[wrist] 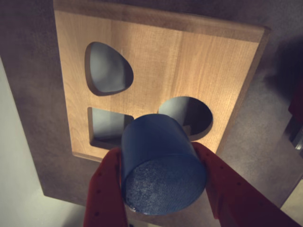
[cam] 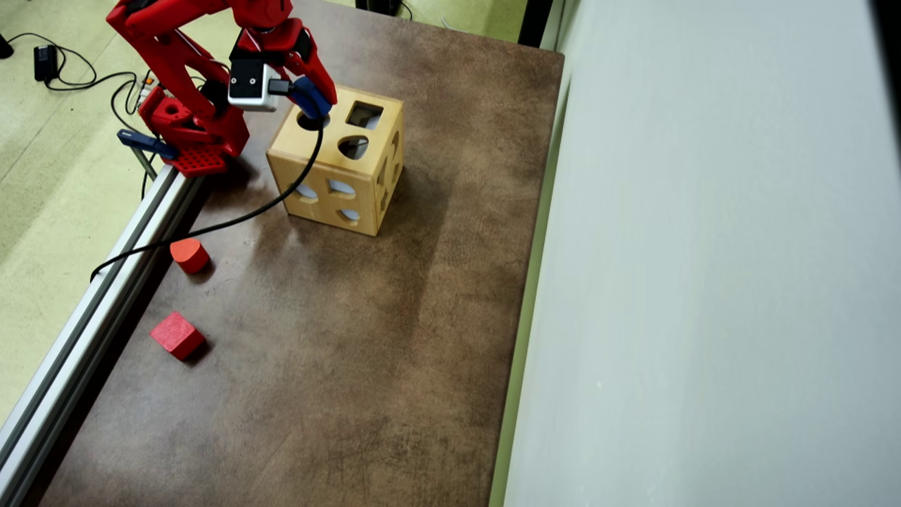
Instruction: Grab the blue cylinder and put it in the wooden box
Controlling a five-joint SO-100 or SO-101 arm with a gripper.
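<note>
Brown tabletop (cam: pixel 338 366) carries the wooden box (cam: pixel 338 172); above its top face the gripper (wrist: pixel 163 165) clamps the blue cylinder (wrist: pixel 158 165), held over the round hole (wrist: pixel 191 113). Well away from the box lie a red rounded block (cam: pixel 189 255) and red cube (cam: pixel 177 335). No writing is readable.

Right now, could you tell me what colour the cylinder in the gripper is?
Dark blue; the cylinder shows best in the wrist view, held in the red gripper.
</note>
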